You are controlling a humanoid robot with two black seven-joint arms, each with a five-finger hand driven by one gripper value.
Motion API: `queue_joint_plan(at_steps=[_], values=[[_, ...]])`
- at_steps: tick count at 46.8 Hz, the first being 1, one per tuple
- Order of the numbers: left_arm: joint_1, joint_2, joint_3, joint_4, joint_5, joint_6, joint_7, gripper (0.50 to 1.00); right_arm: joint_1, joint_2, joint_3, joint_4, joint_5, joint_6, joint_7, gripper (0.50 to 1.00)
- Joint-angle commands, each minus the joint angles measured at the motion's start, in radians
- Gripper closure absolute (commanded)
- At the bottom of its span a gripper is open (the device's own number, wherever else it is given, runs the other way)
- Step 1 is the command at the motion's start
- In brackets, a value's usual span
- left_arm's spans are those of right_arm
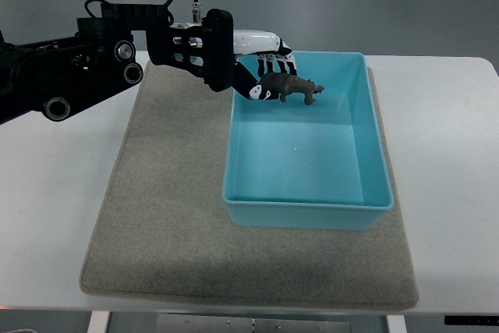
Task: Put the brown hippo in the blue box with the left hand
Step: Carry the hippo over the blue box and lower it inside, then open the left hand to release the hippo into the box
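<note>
Left hand (261, 68) clamped on brown hippo (292, 87), poised above blue box (374, 146)'s far corner; release needed next.

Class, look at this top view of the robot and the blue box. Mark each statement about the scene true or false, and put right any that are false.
1. The left hand holds the brown hippo. True.
2. The hippo lies flat on the floor of the blue box. False: it is held in the fingers over the box's far left corner, not lying on the floor.
3. The blue box sits on a grey mat. True.
4. The right hand is reaching into the box. False: no right arm or hand shows in this view.
5. The box already holds several other toys. False: nothing lies on its floor.
</note>
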Motion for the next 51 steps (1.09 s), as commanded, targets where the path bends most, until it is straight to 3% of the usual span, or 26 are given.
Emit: queue_joint_plan(at_steps=[1, 19, 20, 23, 25, 26, 30, 36, 51], values=[[0.013, -0.028, 0.003, 0.019, 0.016, 0.002, 0.004, 1.0, 0.0, 0.0, 0.0, 0.0, 0.0, 0.0, 0.0, 0.564], [0.06, -0.054, 0.0, 0.018, 0.047, 0.024, 0.004, 1.0, 0.0, 0.0, 0.0, 0.0, 0.0, 0.0, 0.0, 0.564], [0.06, -0.054, 0.0, 0.018, 0.047, 0.03, 0.004, 0.984, 0.0, 0.0, 0.0, 0.0, 0.0, 0.0, 0.0, 0.564], [0.062, -0.054, 0.0, 0.018, 0.036, 0.042, 0.004, 0.736, 0.0, 0.0, 0.0, 0.0, 0.0, 0.0, 0.0, 0.564], [0.062, -0.052, -0.001, 0.016, 0.026, 0.047, 0.002, 0.605, 0.0, 0.0, 0.0, 0.0, 0.0, 0.0, 0.0, 0.564], [0.064, -0.052, -0.001, 0.015, 0.026, 0.05, 0.002, 0.566, 0.0, 0.0, 0.0, 0.0, 0.0, 0.0, 0.0, 0.564], [0.065, -0.052, -0.004, 0.008, 0.018, 0.058, -0.002, 0.506, 0.0, 0.0, 0.0, 0.0, 0.0, 0.0, 0.0, 0.564], [0.064, -0.037, -0.015, 0.002, -0.049, 0.061, -0.006, 0.504, 0.0, 0.0, 0.0, 0.0, 0.0, 0.0, 0.0, 0.564], [0.062, 0.098, -0.058, -0.001, -0.494, 0.044, -0.01, 0.504, 0.0, 0.0, 0.0, 0.0, 0.0, 0.0, 0.0, 0.564]])
